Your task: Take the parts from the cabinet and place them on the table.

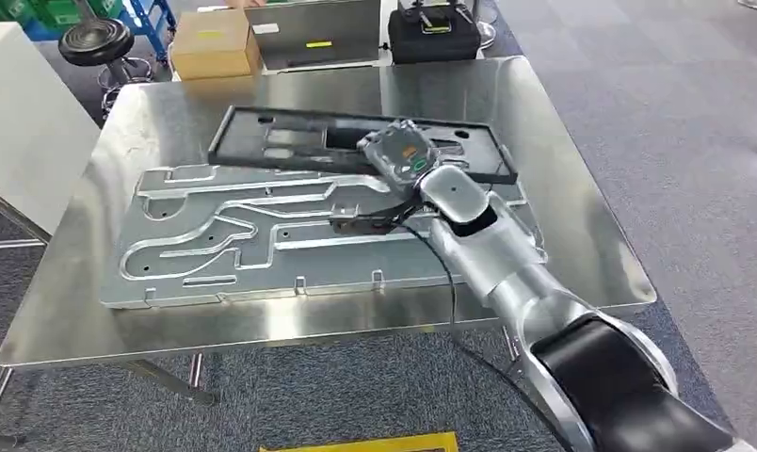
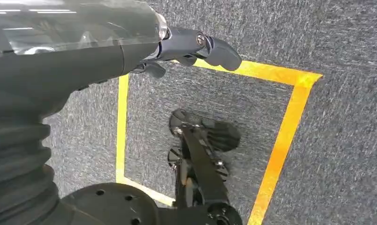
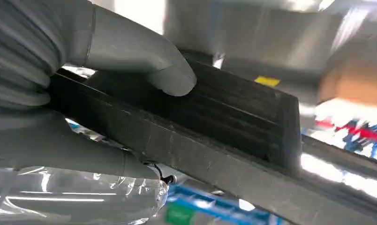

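Note:
A black frame-shaped part (image 1: pixel 281 141) is held in the air over the back of the steel table (image 1: pixel 591 245), its near edge overlapping a large silver machined plate (image 1: pixel 243 235) in the table's middle. My right arm reaches over the plate, and my right hand (image 1: pixel 401 155) grips the black frame at its near right edge. The right wrist view shows the grey thumb (image 3: pixel 168 75) pressed on top of the black frame (image 3: pixel 233 122), with the other fingers underneath. My left hand (image 2: pixel 196 47) hangs above the carpet holding nothing, its dark fingers apart.
Behind the table stand a cardboard box (image 1: pixel 215 42), a grey panel (image 1: pixel 314 38), a black case (image 1: pixel 434 33) and a black stool (image 1: pixel 97 42). A white cabinet (image 1: pixel 17 122) is at the left. Yellow tape (image 2: pixel 280 140) marks the carpet.

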Motion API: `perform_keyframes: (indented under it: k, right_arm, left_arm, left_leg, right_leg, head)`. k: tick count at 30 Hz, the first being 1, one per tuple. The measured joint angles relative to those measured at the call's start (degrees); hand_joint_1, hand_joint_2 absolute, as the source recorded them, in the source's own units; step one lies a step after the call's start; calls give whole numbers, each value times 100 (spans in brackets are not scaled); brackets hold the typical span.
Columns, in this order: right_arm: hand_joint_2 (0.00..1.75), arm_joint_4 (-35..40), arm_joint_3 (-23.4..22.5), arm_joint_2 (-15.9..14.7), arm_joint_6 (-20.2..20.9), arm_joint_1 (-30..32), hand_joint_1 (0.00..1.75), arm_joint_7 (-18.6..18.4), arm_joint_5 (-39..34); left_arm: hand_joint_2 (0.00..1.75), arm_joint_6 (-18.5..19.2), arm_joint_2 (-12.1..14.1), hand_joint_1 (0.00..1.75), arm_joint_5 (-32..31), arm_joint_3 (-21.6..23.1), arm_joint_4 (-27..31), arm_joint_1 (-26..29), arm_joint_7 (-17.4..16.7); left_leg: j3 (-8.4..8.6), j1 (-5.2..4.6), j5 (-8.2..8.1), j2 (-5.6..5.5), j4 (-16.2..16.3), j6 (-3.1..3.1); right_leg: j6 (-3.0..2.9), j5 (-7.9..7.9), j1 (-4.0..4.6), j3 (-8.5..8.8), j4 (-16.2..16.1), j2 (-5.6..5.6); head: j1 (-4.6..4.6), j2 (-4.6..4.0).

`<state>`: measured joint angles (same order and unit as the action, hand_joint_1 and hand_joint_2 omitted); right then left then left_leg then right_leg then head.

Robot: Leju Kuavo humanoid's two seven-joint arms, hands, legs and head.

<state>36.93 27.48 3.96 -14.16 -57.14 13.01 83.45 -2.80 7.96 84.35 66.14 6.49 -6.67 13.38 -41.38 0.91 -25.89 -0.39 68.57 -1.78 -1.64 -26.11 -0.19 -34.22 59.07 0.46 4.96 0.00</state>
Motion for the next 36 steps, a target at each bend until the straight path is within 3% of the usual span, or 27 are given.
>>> perform_keyframes:
  k: [1,2,3,6,7,8,9,11,12,13,14,16,17,18,21,22,23,24,26,27,28,29,30,32,33,34,36]
  right_arm:
    - [175,-136,57,79,-9,-24,175,59,-11]
    - [175,-300,126,170,-20,-36,175,105,-19]
    - [175,-425,183,226,-35,-54,175,124,-24]
    - [175,-708,310,343,-50,17,175,172,-48]
    - [175,-782,328,382,-68,38,175,197,-77]
    - [175,-856,334,386,-126,43,175,212,-122]
    - [175,-917,341,389,-203,45,175,223,-162]
    - [175,-1044,343,387,-346,101,175,223,-208]
    - [175,-1105,343,382,-391,155,175,223,-234]
    - [175,-1160,343,378,-415,219,175,220,-245]
    - [175,-1206,343,371,-435,276,175,223,-251]
    - [175,-1265,345,371,-450,318,175,212,-260]
    - [175,-1291,345,371,-479,324,175,203,-262]
    - [175,-1322,345,371,-518,324,175,188,-269]
    - [175,-1418,345,354,-529,408,175,96,-308]
    - [175,-1449,345,347,-529,439,175,85,-310]
    - [175,-1477,347,345,-529,463,175,68,-313]
    - [175,-1499,347,343,-527,470,175,63,-317]
    - [175,-1538,347,334,-525,508,175,52,-332]
    - [175,-1560,347,323,-533,533,175,54,-345]
    - [175,-1577,347,319,-542,558,175,54,-356]
    - [175,-1588,347,314,-548,562,175,54,-361]
    - [0,-1597,347,308,-553,558,0,54,-363]
    - [0,-1615,345,293,-553,557,0,54,-369]
    - [0,-1626,345,279,-553,562,0,57,-369]
    - [0,-1641,345,268,-551,567,0,63,-369]
    - [0,-1658,345,264,-553,581,0,98,-369]
  left_arm:
    - [175,2,2,0,0,2,0,0,-2]
    - [175,2,6,0,0,6,0,-1,-4]
    - [175,2,9,0,0,11,0,-6,-7]
    - [175,13,11,0,0,28,0,-3,-4]
    - [175,2,9,0,0,42,0,3,-7]
    - [175,-20,9,0,0,55,0,1,-4]
    - [175,-43,9,0,0,63,0,-3,11]
    - [175,-74,9,0,0,81,0,-3,41]
    - [175,-74,9,0,0,90,0,5,61]
    - [175,-76,9,0,0,94,0,13,74]
    - [175,-77,9,0,0,94,0,20,92]
    - [175,-79,9,0,0,98,0,19,142]
    - [175,-81,7,0,0,103,0,16,162]
    - [175,-81,4,0,0,105,0,10,186]
    - [175,-105,4,0,0,122,0,26,245]
    - [175,-111,11,0,0,136,0,20,258]
    - [175,-114,11,0,0,146,0,23,271]
    - [175,-116,11,0,0,153,0,21,277]
    - [175,-114,15,0,0,162,0,24,306]
    - [175,-114,15,0,0,173,0,30,315]
    - [175,-111,13,0,0,188,0,40,319]
    - [175,-103,13,0,0,197,0,41,321]
    - [175,-101,15,0,0,199,0,39,328]
    - [175,-98,20,0,0,203,0,36,350]
    - [175,-94,20,0,0,210,0,22,356]
    - [175,-90,20,0,0,214,0,21,374]
    - [175,-90,20,0,0,229,0,30,387]
  left_leg:
    - [257,-5,279,0,-546,35]
    - [417,-20,313,-3,-876,80]
    - [494,-54,275,-3,-989,92]
    - [479,-69,259,-12,-985,148]
    - [523,-5,285,2,-1053,190]
    - [543,-6,288,-5,-1071,210]
    - [542,-6,283,-2,-1070,239]
    - [547,-14,271,-2,-1068,262]
    - [551,-15,265,-1,-1063,270]
    - [560,-14,258,-3,-1060,272]
    - [572,-14,248,-6,-1056,270]
    - [594,-21,224,-9,-1035,247]
    - [599,-22,212,-7,-1034,229]
    - [584,-67,194,-7,-1007,198]
    - [611,-33,206,0,-1052,114]
    - [628,-73,202,-3,-1058,77]
    - [602,-40,129,0,-978,61]
    - [494,-32,-64,7,-718,36]
    - [92,-13,-500,7,183,-15]
    - [-87,-13,-628,7,555,-32]
    - [-185,-8,-625,7,746,-44]
    - [-126,0,-493,8,604,-49]
    - [55,12,-271,8,236,-49]
    - [627,42,186,13,-849,-48]
    - [717,6,86,5,-1019,-7]
    - [703,-2,121,-11,-1025,68]
    - [695,-19,123,-8,-1012,129]
  right_leg:
    - [6,-25,4,35,0,2]
    - [25,-48,7,44,-2,5]
    - [53,-60,44,29,23,17]
    - [138,-56,21,53,-33,12]
    - [187,-100,42,52,-14,6]
    - [216,-181,25,10,108,-2]
    - [232,-360,19,-146,415,-5]
    - [266,-736,-5,-620,1327,-8]
    - [276,-814,-9,-826,1679,-9]
    - [278,-743,-13,-902,1747,-12]
    - [270,-541,-16,-830,1533,-13]
    - [216,3,-8,-402,562,-14]
    - [162,169,7,-170,65,-26]
    - [146,126,48,-140,-22,-31]
    - [91,142,63,-142,-32,-17]
    - [52,174,21,-110,-104,-20]
    - [31,200,0,-67,-149,-27]
    - [5,204,-13,-63,-157,-32]
    - [-1,203,-12,-62,-155,-29]
    - [-1,202,-12,-63,-153,-29]
    - [2,200,-13,-59,-152,-28]
    - [6,197,-16,-54,-148,-23]
    - [16,191,-18,-45,-141,-17]
    - [66,158,-25,-24,-106,-6]
    - [105,136,19,-42,-74,2]
    - [129,143,15,-50,-70,15]
    - [193,163,9,-46,-95,20]
  head:
    - [0,0]
    - [-2,0]
    - [-2,0]
    - [-2,0]
    - [-2,0]
    - [-2,0]
    - [-2,0]
    - [-2,0]
    - [-2,0]
    - [-2,0]
    - [-2,0]
    - [-2,0]
    - [-2,0]
    - [0,0]
    - [-2,0]
    - [-2,0]
    - [-2,0]
    - [0,0]
    - [0,0]
    - [0,0]
    - [0,0]
    - [0,0]
    - [0,0]
    - [0,0]
    - [0,0]
    - [-2,0]
    - [0,0]
